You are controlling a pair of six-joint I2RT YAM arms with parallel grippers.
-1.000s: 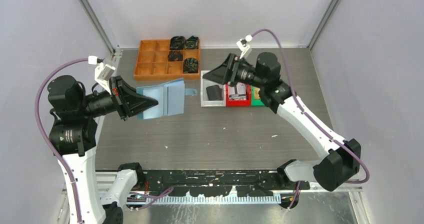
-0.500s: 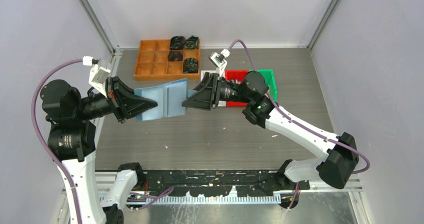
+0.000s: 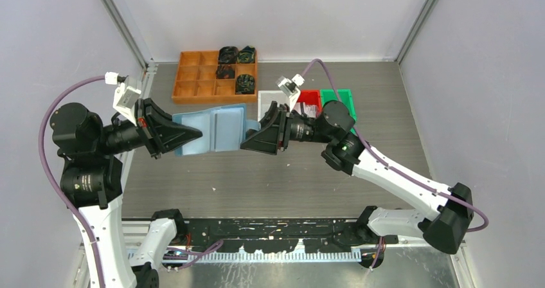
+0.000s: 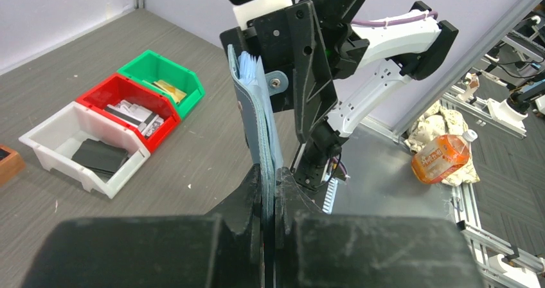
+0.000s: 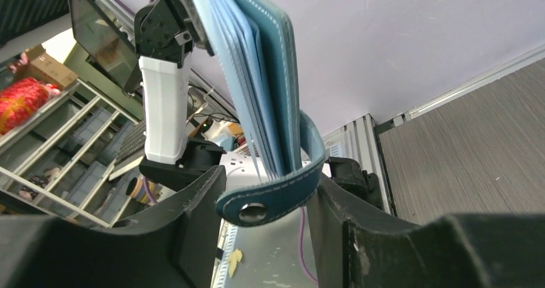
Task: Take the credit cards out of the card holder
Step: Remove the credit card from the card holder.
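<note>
Card holder (image 3: pixel 218 127) held off the table, flanked by two grippers.
One light blue holder, soft, stitched edges, several inner leaves fanned; one edge is pinched tight by the left gripper (image 3: pixel 196 132). Its one tab loop (image 5: pixel 276 195), with one round metal stud, is bracketed by the right gripper (image 3: pixel 247 140), jaws part-way apart; contact cannot be told. Farther back, three plastic bins are seen: white bin (image 4: pixel 61 169) with one dark grey folded item, red bin (image 4: pixel 103 92) with pale striped cards (image 4: pixel 134 113), count unclear, and green bin (image 4: pixel 142 66). Farthest, one orange compartment tray (image 3: pixel 193 76), four cells filled with black parts (image 3: pixel 228 55).
</note>
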